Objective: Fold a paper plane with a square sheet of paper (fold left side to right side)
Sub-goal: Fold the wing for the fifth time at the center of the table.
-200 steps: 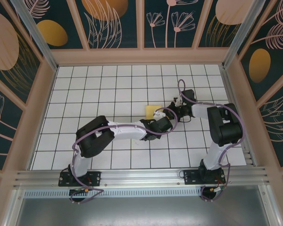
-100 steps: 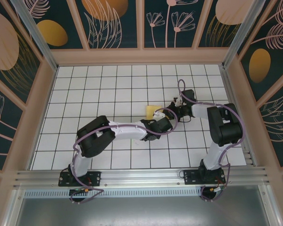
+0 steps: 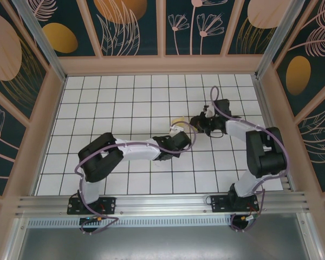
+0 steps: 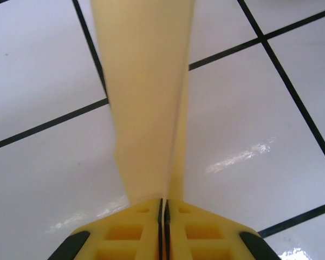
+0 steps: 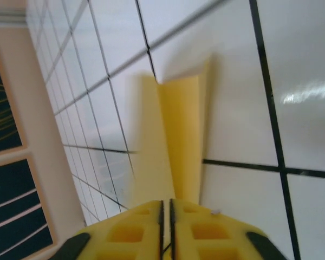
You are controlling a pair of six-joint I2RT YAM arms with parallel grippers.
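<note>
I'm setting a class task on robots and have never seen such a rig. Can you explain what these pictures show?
Two robot arms are bolted at the near edge of a white tiled table. The overhead picture looks down on both: left arm, right arm. The other two pictures come from a camera on each wrist, looking along that arm's yellow fingers. Between the arms is one folded yellow paper. The left fingers are closed on it and the right fingers are opening.
</note>
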